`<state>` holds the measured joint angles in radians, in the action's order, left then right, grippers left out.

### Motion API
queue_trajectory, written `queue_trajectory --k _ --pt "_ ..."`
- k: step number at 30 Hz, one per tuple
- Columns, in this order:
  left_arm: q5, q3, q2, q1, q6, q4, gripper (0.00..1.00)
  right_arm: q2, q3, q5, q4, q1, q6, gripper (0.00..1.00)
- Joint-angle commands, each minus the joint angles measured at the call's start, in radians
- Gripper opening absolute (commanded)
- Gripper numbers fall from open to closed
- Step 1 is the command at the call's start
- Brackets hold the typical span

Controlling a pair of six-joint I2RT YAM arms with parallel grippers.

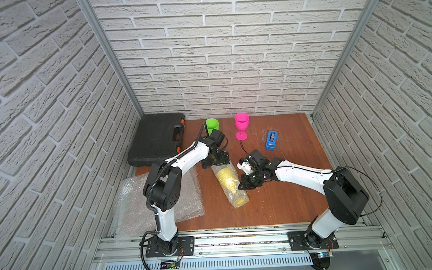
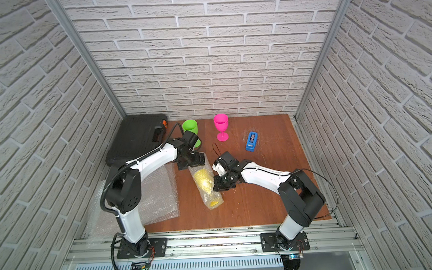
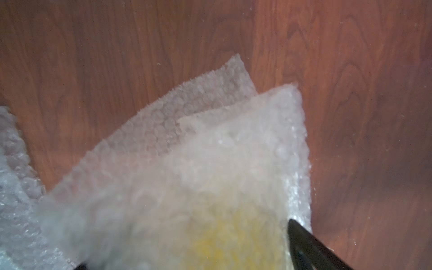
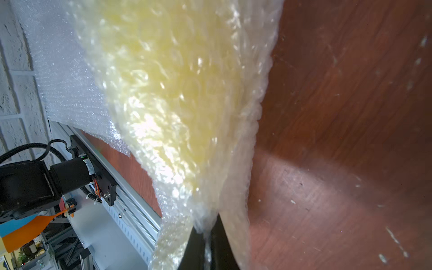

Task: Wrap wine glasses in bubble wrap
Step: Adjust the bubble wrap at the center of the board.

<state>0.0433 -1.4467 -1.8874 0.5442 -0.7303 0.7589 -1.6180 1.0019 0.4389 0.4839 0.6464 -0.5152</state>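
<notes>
Brick-pattern walls (image 1: 231, 51) are closing in a brown wooden table (image 1: 289, 200) on three sides. At the back left a black tool case (image 1: 156, 138) is lying shut, so its contents are not showing. Beside it the green goblet (image 1: 212, 125) is standing upright, and the left arm's wrist is covering its lower part. The pink goblet (image 1: 241, 125) is standing upright further right, and a blue tape dispenser (image 1: 271, 139) is sitting to the right of it. Spare sheets (image 1: 132, 203) are lying flat at the near left, partly under the left arm. In the middle the yellow goblet (image 1: 228, 182) is lying on its side inside a tube of bubble wrap (image 1: 234, 199), with yellow plastic showing at the open near end. The left gripper (image 1: 215, 165) is hovering over the far end of the tube, released, its jaws standing wide apart with the wrap between them. The right gripper (image 4: 207, 243) is clenching a loose edge of the bubble wrap at the tube's right side.
</notes>
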Motion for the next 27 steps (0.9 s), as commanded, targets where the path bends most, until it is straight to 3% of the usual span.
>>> queue_trajectory --k 1,10,16,22,27 --pt "-0.021 -0.007 -0.05 -0.033 0.029 0.027 0.98 0.049 0.025 -0.02 0.079 0.008 0.06 0.03" --pt "-0.001 0.02 -0.084 -0.137 0.096 0.038 0.93 0.1 0.1 -0.181 0.262 0.007 0.213 0.03" --pt "-0.036 0.036 0.08 -0.211 0.177 0.009 0.91 0.174 0.119 -0.296 0.281 0.007 0.403 0.03" --pt "-0.051 -0.002 0.262 -0.215 0.406 -0.001 0.91 0.222 0.113 -0.444 0.295 0.012 0.761 0.03" --pt "0.035 0.054 0.386 -0.212 0.554 -0.096 0.9 0.232 0.099 -0.481 0.271 0.013 1.062 0.03"
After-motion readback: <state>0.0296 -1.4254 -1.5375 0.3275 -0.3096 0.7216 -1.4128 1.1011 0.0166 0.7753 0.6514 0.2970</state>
